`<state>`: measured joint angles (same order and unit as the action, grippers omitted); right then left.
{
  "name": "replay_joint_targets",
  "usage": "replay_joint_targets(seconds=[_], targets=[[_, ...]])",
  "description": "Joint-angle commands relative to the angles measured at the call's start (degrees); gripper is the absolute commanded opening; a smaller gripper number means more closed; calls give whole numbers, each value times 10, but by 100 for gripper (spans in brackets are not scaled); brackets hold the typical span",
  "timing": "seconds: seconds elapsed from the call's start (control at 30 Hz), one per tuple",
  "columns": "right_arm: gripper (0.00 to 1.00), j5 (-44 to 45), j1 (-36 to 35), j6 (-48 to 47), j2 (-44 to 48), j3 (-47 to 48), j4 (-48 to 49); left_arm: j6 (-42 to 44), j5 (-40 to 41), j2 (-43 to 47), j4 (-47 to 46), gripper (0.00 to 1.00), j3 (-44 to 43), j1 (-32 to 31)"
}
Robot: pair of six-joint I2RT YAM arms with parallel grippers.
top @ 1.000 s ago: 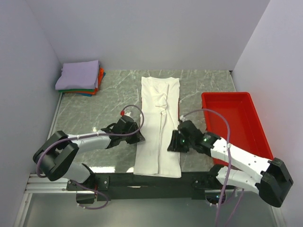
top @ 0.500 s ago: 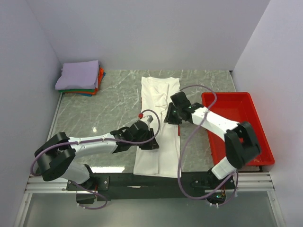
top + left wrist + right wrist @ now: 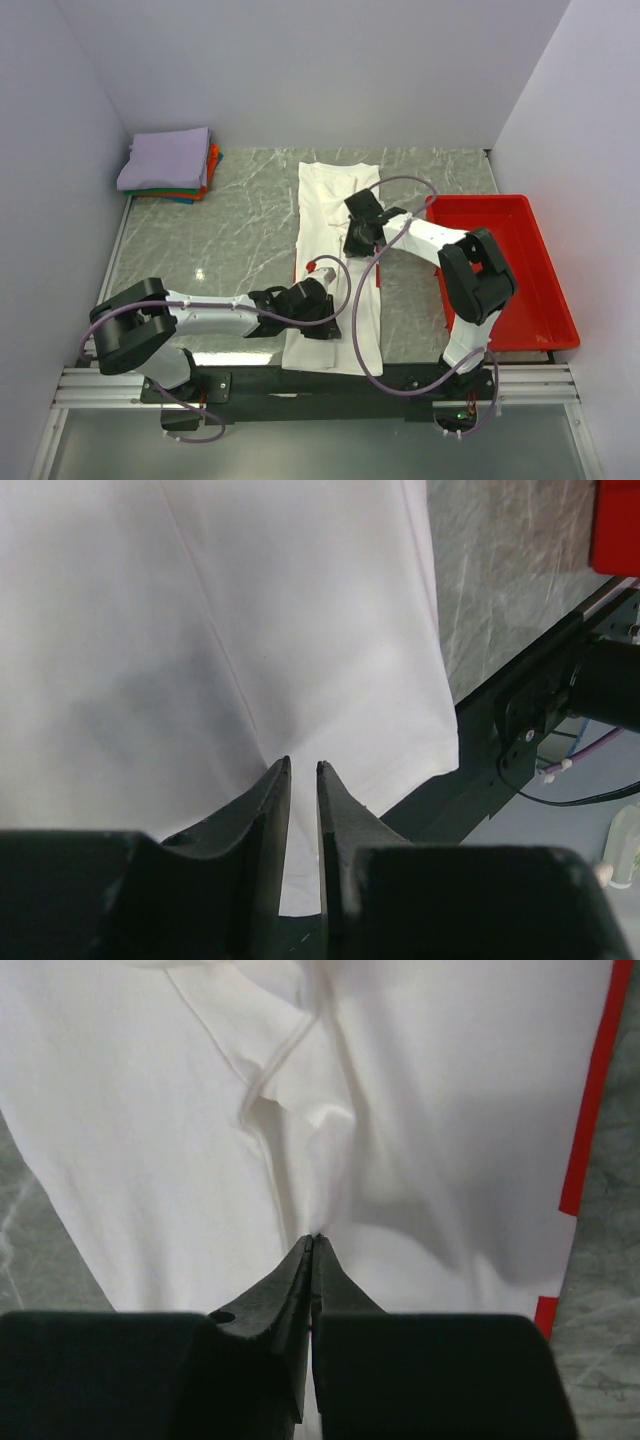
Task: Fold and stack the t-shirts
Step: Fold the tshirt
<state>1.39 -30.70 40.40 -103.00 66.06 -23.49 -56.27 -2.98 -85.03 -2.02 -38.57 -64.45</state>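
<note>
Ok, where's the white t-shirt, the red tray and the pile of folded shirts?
white t-shirt [image 3: 325, 205]: top view, its flat far part.
red tray [image 3: 508, 214]: top view, bare floor at its far end.
pile of folded shirts [image 3: 165, 158]: top view, the lavender one on top.

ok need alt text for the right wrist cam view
The right gripper, shut, pinches a puckered ridge of the white t-shirt that fills most of the frame. A sleeve hem curves at upper left, a red strip lines the cloth's right edge, and grey table shows at both sides.
</note>
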Motion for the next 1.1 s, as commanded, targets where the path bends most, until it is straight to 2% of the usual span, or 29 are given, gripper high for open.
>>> replay_joint_targets(seconds=[0.0,0.03,0.37,0.67,0.77,0.87,0.97,1.07], targets=[[4,26,1,1,-20,44,1,-12,12,-8,-27,21,6,-14],[0,26,1,1,-22,48,0,-13,12,-11,-26,20,7,-16],[0,16,-22,6,-62,92,-12,-24,14,-31,-37,13,11,-35],[0,-11,-22,3,-71,79,-2,-23,21,-21,-25,12,11,-45],[10,-11,-23,-5,-49,78,-8,-20,21,-11,-12,11,13,-45],[32,-12,-22,-16,-24,89,-27,-17,22,12,2,11,14,-45],[43,-30,-18,-23,13,92,-38,-15,25,29,14,11,17,-45],[44,-38,-12,-26,56,82,-50,-11,25,52,18,11,18,-45]])
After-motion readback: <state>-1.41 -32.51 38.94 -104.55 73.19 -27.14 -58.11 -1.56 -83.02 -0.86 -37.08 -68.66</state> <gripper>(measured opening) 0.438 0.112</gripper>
